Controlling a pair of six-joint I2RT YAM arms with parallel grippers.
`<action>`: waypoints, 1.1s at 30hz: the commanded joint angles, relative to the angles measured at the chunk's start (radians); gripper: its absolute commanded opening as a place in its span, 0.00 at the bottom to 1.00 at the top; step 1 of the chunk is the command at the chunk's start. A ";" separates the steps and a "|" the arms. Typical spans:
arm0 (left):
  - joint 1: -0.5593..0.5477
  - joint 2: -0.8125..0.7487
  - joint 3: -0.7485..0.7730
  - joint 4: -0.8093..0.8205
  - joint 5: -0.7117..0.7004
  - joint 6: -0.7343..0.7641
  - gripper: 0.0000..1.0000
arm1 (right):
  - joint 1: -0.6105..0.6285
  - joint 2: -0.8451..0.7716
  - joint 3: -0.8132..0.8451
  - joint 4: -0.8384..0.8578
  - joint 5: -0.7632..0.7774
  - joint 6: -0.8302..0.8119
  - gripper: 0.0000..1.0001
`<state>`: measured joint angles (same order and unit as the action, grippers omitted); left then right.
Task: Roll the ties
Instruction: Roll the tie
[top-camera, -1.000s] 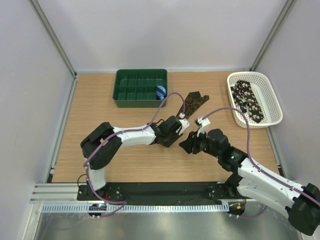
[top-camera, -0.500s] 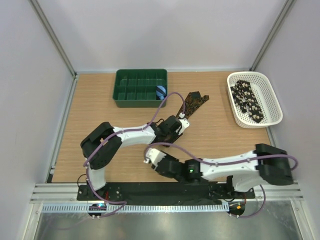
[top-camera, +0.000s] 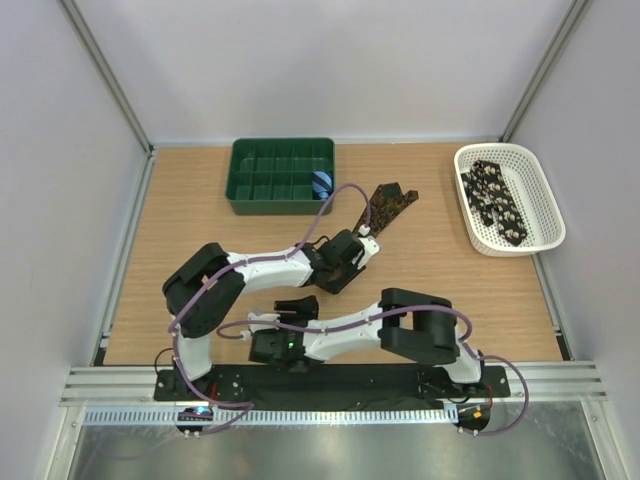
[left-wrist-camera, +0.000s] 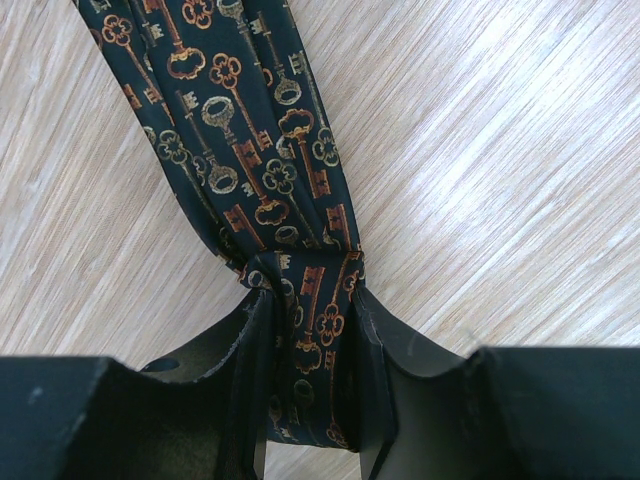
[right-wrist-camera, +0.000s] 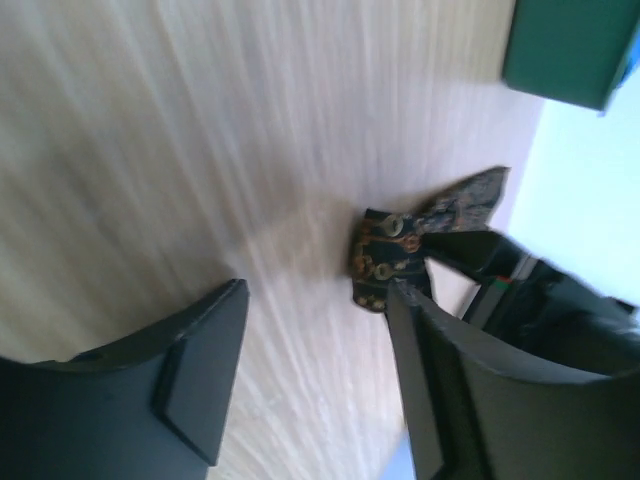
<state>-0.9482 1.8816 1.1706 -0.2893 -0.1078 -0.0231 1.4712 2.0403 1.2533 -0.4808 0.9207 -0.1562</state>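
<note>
A dark navy tie (top-camera: 388, 203) with an orange key pattern lies across the middle of the table, its pointed end toward the back. My left gripper (top-camera: 345, 262) is shut on that tie's bunched, rolled near end (left-wrist-camera: 300, 300), with the flat length (left-wrist-camera: 230, 150) running away from the jaws. My right gripper (top-camera: 303, 303) sits low near the front edge, left of centre, open with nothing between its fingers (right-wrist-camera: 200, 370). In the blurred right wrist view, the rolled end (right-wrist-camera: 385, 258) shows beyond the jaws. A black tie (top-camera: 497, 200) with pale spots lies in the white basket (top-camera: 545, 190).
A green compartment tray (top-camera: 270, 160) stands at the back left, with a small blue striped roll (top-camera: 321, 183) in its right corner; its edge (right-wrist-camera: 570, 50) shows in the right wrist view. The right arm's elbow (top-camera: 415, 325) folds over the front of the table.
The right arm has swung from the table's middle right back and leftward along the front edge, and its jaws have widened. The left gripper has kept still on the tie.
</note>
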 joint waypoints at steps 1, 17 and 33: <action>0.011 0.080 -0.028 -0.146 0.033 -0.015 0.17 | -0.023 0.063 0.122 -0.185 0.118 0.013 0.68; 0.011 0.096 0.027 -0.254 0.066 -0.047 0.15 | -0.098 0.138 0.092 -0.156 0.144 0.014 0.70; 0.011 0.114 0.103 -0.350 0.102 -0.092 0.15 | -0.115 0.189 0.090 -0.162 0.150 0.081 0.62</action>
<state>-0.9363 1.9430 1.2968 -0.4545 -0.0700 -0.0784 1.3659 2.2040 1.3510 -0.6537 1.1412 -0.1280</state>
